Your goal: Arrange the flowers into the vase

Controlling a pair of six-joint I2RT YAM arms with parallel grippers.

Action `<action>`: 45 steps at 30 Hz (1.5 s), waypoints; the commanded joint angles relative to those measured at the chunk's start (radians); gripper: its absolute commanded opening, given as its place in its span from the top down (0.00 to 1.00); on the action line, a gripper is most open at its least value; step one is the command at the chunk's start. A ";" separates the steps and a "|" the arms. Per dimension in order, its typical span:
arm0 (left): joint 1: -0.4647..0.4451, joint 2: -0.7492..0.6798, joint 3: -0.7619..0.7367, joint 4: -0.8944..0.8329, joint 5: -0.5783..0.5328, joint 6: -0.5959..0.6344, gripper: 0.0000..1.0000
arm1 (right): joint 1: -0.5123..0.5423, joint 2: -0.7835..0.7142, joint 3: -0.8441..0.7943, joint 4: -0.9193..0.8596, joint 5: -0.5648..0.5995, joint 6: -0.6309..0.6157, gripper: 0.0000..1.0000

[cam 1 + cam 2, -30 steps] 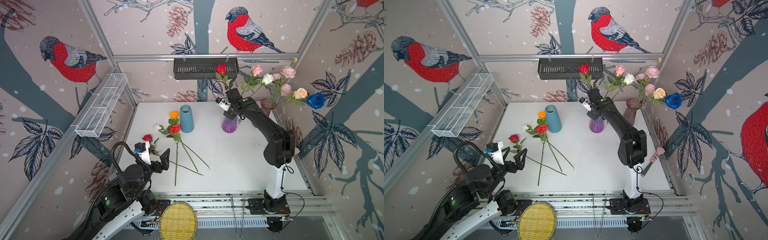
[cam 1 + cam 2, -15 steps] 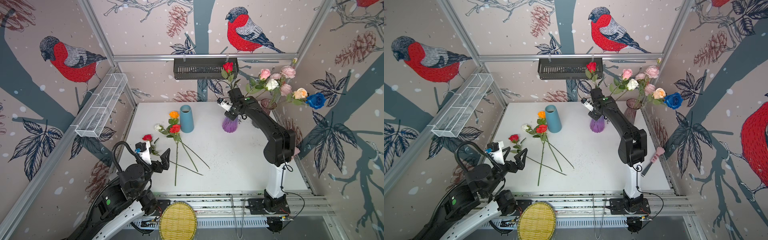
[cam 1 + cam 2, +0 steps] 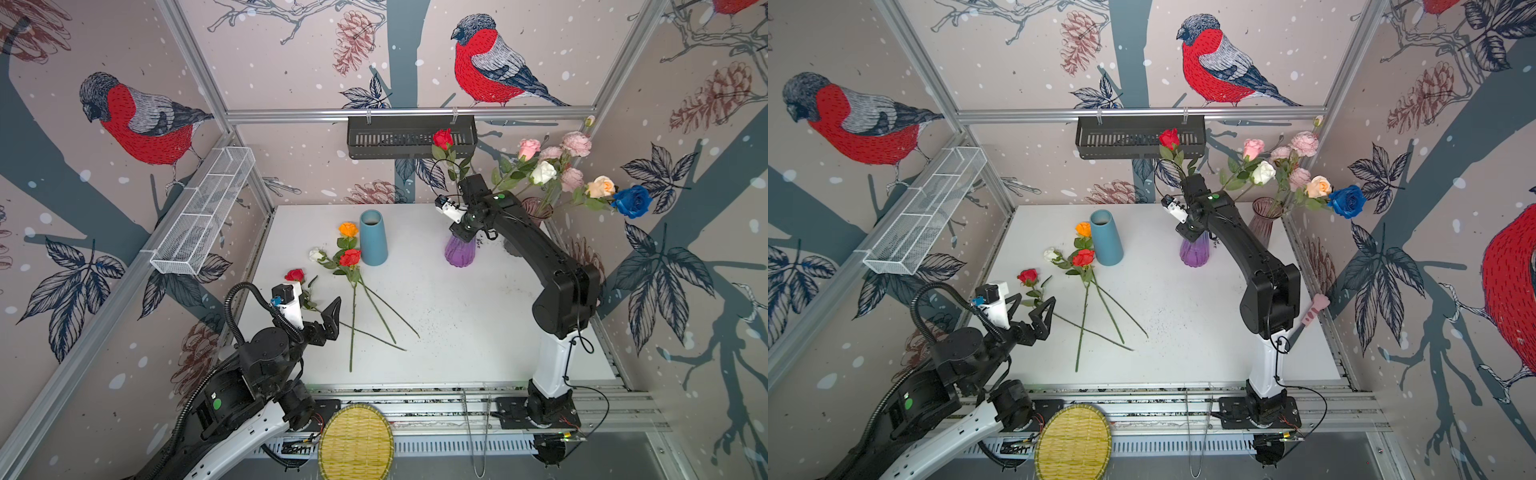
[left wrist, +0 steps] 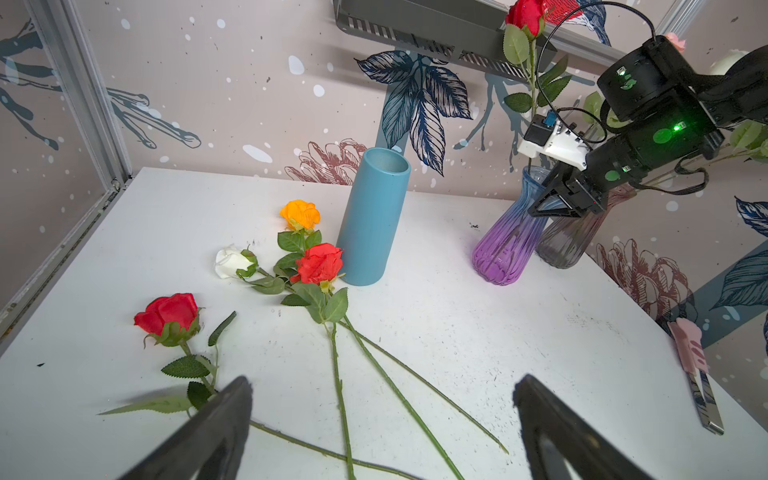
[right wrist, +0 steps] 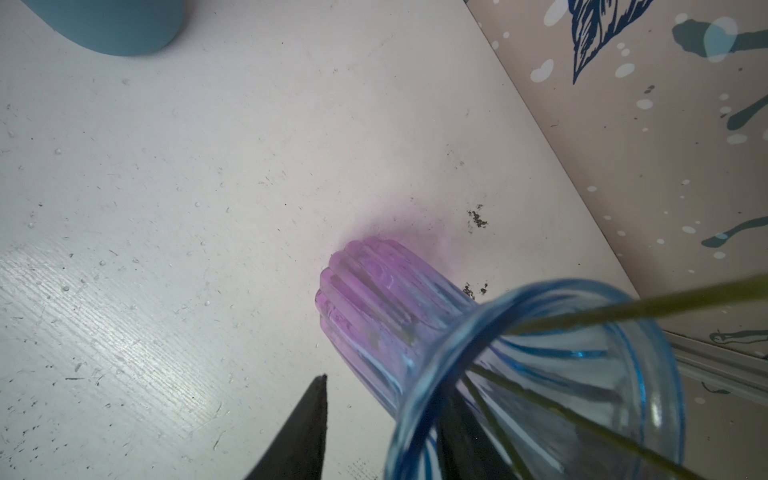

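at the table's (image 3: 457, 324) back edge, right of centre, the right gripper (image 3: 462, 232) hangs partly open at the purple vase's (image 3: 459, 251) rim, gripping nothing (a red rose (image 3: 443, 138) stands inside). near the front left corner, the left gripper (image 4: 382, 381) gapes wide, empty, by four loose roses (image 3: 350, 258) lying flat.

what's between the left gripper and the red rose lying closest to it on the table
Nothing visible does. The left gripper, open, hangs high above the table, well short of the red rose, with open air between. The other three flowers lie off to the side, not between them.
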 commanded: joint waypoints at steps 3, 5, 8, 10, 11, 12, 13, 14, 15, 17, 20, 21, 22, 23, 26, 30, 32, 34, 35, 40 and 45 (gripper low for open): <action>0.001 -0.012 0.000 0.017 -0.003 -0.008 0.02 | 0.010 -0.022 0.008 -0.003 0.030 0.021 0.56; 0.001 -0.015 0.000 0.018 -0.004 -0.009 0.02 | 0.012 -0.032 0.006 0.000 0.050 0.022 0.56; 0.001 -0.013 0.000 0.018 -0.001 -0.009 0.02 | 0.012 -0.039 -0.017 0.019 0.120 0.021 0.57; 0.001 -0.012 0.000 0.018 0.000 -0.009 0.02 | 0.009 -0.033 -0.021 0.039 0.184 0.026 0.58; 0.002 -0.012 0.000 0.018 0.002 -0.009 0.02 | 0.008 -0.029 -0.017 0.043 0.197 0.028 0.56; 0.001 -0.014 0.000 0.018 0.001 -0.011 0.02 | 0.007 -0.024 -0.007 0.047 0.200 0.033 0.55; 0.001 -0.015 0.000 0.018 0.002 -0.011 0.02 | 0.005 -0.019 0.002 0.049 0.189 0.036 0.54; 0.002 -0.016 0.000 0.018 0.001 -0.011 0.02 | 0.005 -0.018 0.007 0.052 0.177 0.036 0.54; 0.001 -0.019 0.000 0.016 -0.001 -0.010 0.02 | 0.008 -0.017 0.011 0.054 0.171 0.034 0.54; 0.001 -0.022 0.000 0.016 -0.003 -0.012 0.02 | 0.011 -0.015 0.014 0.060 0.180 0.028 0.54; 0.001 -0.024 0.000 0.016 -0.004 -0.012 0.02 | 0.014 -0.017 0.014 0.080 0.190 0.016 0.54; 0.001 -0.025 0.000 0.016 -0.004 -0.012 0.02 | 0.012 -0.013 0.020 0.079 0.186 0.018 0.54; 0.001 -0.024 0.000 0.016 -0.003 -0.012 0.02 | 0.012 -0.012 0.022 0.080 0.183 0.018 0.54; 0.001 -0.025 0.000 0.016 -0.002 -0.012 0.02 | 0.010 -0.008 0.022 0.081 0.183 0.017 0.54; 0.001 -0.024 0.000 0.016 -0.003 -0.012 0.02 | 0.011 0.002 0.018 0.084 0.187 0.016 0.56; 0.001 -0.026 0.000 0.016 -0.003 -0.011 0.02 | 0.004 0.020 0.028 0.092 0.204 0.022 0.58; 0.001 -0.024 0.000 0.016 -0.003 -0.011 0.02 | -0.001 0.036 0.039 0.098 0.208 0.030 0.61; 0.001 -0.024 0.000 0.016 -0.003 -0.011 0.02 | -0.005 0.053 0.050 0.099 0.210 0.035 0.62; 0.001 -0.024 0.000 0.016 -0.003 -0.012 0.02 | -0.005 0.060 0.054 0.101 0.211 0.036 0.62; 0.001 -0.023 0.000 0.016 -0.003 -0.012 0.02 | -0.017 0.084 0.075 0.101 0.201 0.041 0.63; 0.001 -0.019 0.000 0.016 -0.004 -0.012 0.02 | -0.036 0.095 0.099 0.096 0.169 0.045 0.65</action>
